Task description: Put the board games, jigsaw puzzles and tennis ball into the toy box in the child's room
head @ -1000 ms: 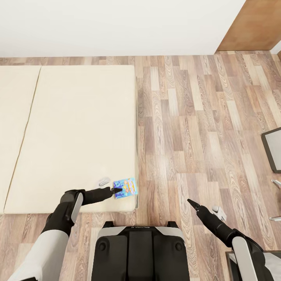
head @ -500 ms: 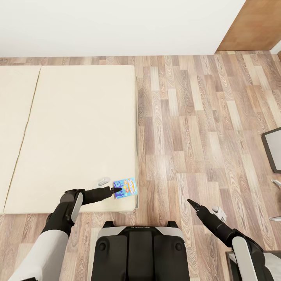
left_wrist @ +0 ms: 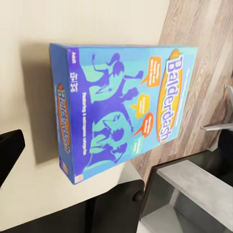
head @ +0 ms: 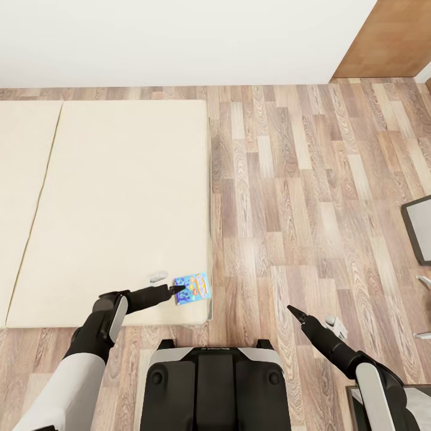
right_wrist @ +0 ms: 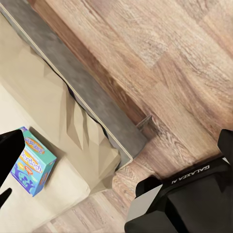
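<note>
A blue board game (head: 193,288) printed "Balderdash" lies flat at the near right corner of the cream bed (head: 120,197). My left gripper (head: 178,291) is at the game's left edge, open, low over the mattress. In the left wrist view the board game (left_wrist: 126,107) sits just ahead, and its near end falls between the spread black fingers (left_wrist: 9,150). My right gripper (head: 294,311) hangs open over the wood floor to the right of the bed, holding nothing. Its wrist view catches the board game (right_wrist: 30,167) on the bed corner. The toy box and table are out of view.
The bed's grey frame edge (right_wrist: 92,97) borders the plank floor (head: 299,179). A dark-framed grey piece of furniture (head: 419,230) stands at the right edge. A brown door (head: 389,36) is at the far right by the white wall. My base (head: 214,383) is close to the bed's foot.
My left gripper has crept slightly farther over the bed beside the game. The game and my right arm have stayed put.
</note>
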You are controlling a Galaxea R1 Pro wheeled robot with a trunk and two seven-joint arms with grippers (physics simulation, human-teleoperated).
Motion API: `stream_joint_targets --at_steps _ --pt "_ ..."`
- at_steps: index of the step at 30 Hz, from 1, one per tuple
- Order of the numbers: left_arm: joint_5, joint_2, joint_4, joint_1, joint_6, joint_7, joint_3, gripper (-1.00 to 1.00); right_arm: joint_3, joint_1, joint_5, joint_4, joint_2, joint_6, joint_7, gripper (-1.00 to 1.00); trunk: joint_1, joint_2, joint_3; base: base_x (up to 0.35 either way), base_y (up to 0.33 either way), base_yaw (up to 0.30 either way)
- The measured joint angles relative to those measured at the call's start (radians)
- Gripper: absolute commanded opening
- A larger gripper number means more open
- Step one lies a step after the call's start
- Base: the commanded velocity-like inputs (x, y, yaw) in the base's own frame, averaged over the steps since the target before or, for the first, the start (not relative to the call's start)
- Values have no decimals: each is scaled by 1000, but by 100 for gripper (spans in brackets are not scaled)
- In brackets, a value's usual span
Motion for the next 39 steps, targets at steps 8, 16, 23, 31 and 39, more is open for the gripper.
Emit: stream_joint_targets --at_steps 8,16,23,31,39 --pt "1 -3 0 0 -32 1 1 100 0 0 0 0 0 -1 0 100 0 0 0 0 0 0" --pt "1 -6 10 0 -47 1 1 100 1 0 0 0 0 -1 0 100 0 0 0 0 0 0" --pt "2 -8 38 0 -68 0 -1 100 1 0 -1 0 0 -1 0 100 0 0 0 0 0 0" --pt "3 -9 50 0 -87 -1 -3 100 1 0 -1 0 0 -1 0 100 0 0 0 0 0 0" --pt "2 -12 51 0 -88 -9 -3 100 1 0 -1 0 0 -1 0 100 0 0 0 0 0 0"
